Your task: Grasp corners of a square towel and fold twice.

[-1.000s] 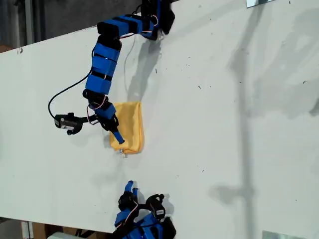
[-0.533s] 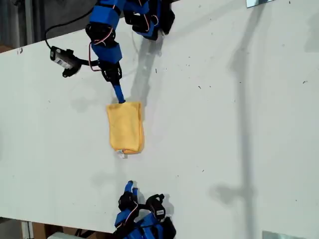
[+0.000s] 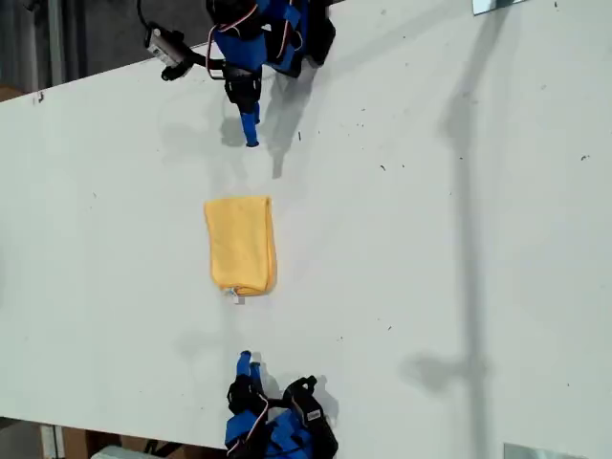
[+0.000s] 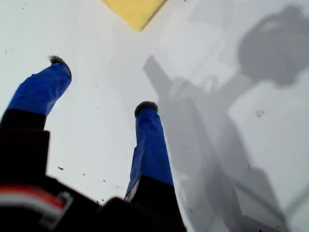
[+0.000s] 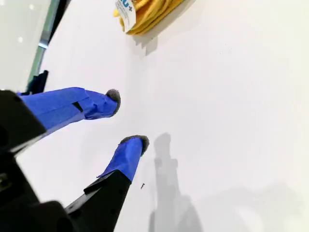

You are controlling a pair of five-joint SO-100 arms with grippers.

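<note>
White table [image 3: 459, 239], folded towel [image 3: 241, 245].

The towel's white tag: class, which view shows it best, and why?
The second wrist view: the tag is close, with print visible, on the towel. The exterior view shows only a speck; the first wrist view shows none.

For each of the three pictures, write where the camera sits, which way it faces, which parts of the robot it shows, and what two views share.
Exterior view: above the table, looking down; shows both arms, with the folded towel between my first gripper and my second gripper.
First wrist view: on my first gripper, looking along its open jaws toward a plain corner.
Second wrist view: on my second gripper, looking along its open jaws toward the white tag.
Shared: both wrist views see the towel, from opposite ends.
</note>
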